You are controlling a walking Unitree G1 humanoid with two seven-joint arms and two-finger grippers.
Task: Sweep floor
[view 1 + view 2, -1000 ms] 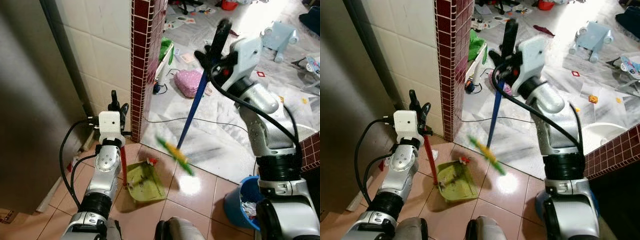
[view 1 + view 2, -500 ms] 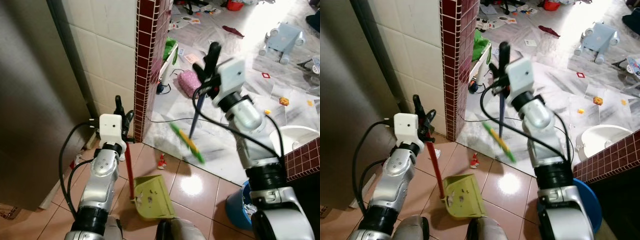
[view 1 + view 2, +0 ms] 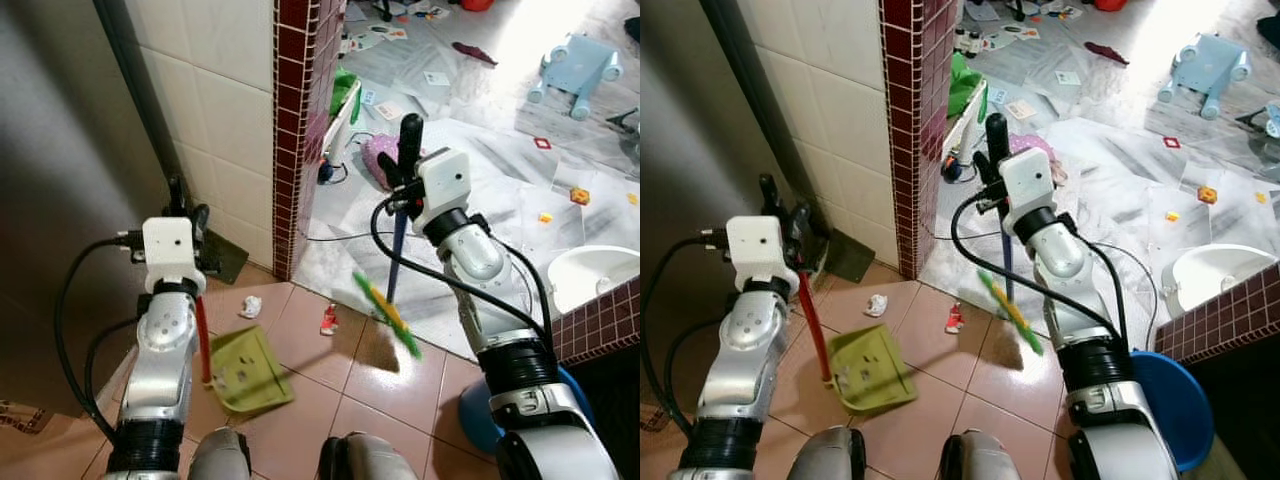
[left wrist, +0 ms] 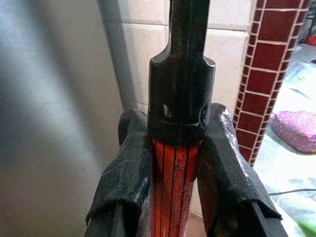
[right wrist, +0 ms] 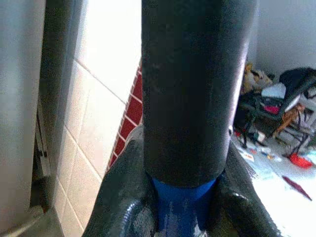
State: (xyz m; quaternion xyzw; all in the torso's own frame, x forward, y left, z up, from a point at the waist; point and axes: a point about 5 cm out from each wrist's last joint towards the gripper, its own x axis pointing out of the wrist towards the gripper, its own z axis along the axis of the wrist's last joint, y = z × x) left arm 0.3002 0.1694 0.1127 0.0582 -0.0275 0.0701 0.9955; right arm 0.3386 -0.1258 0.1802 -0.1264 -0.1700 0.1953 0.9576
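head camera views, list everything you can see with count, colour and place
broom with blue handle and green-yellow bristles: 1, held upright, bristles at the tile edge
green plastic dustpan with red handle: 1, on the pink floor tiles
crumpled white paper ball: 1, on the tiles beyond the dustpan
small red and white scrap: 1, between dustpan and bristles
maroon tiled pillar: 1, at the wall corner
pink cushion: 1, behind the right arm
blue bucket: 1, by the robot's right side
light blue toy: 1, far right on the littered floor
left gripper: 1, black, shut on the dustpan handle
right gripper: 1, black, shut on the broom handle
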